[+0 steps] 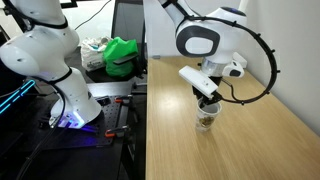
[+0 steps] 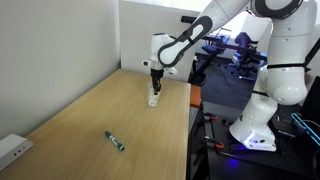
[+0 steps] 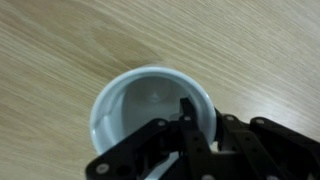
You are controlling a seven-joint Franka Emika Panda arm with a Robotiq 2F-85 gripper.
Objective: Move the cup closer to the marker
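Observation:
The white paper cup (image 3: 135, 112) fills the wrist view, seen from above with its inside empty. My gripper (image 3: 203, 125) is shut on the cup's rim, with one finger inside and one outside the wall. In both exterior views the cup (image 1: 205, 119) (image 2: 153, 98) hangs under the gripper (image 1: 205, 104) (image 2: 154, 86), at or just above the wooden table near its far end. The dark green-blue marker (image 2: 115, 140) lies flat on the table well away from the cup, toward the near end.
A white rectangular block (image 2: 12, 150) sits at the table's near corner. A green object (image 1: 122, 55) and clutter lie behind the dark bench beside the table (image 1: 255, 140). The white base of my arm (image 1: 50, 60) stands off the table. A wall runs along the table's side.

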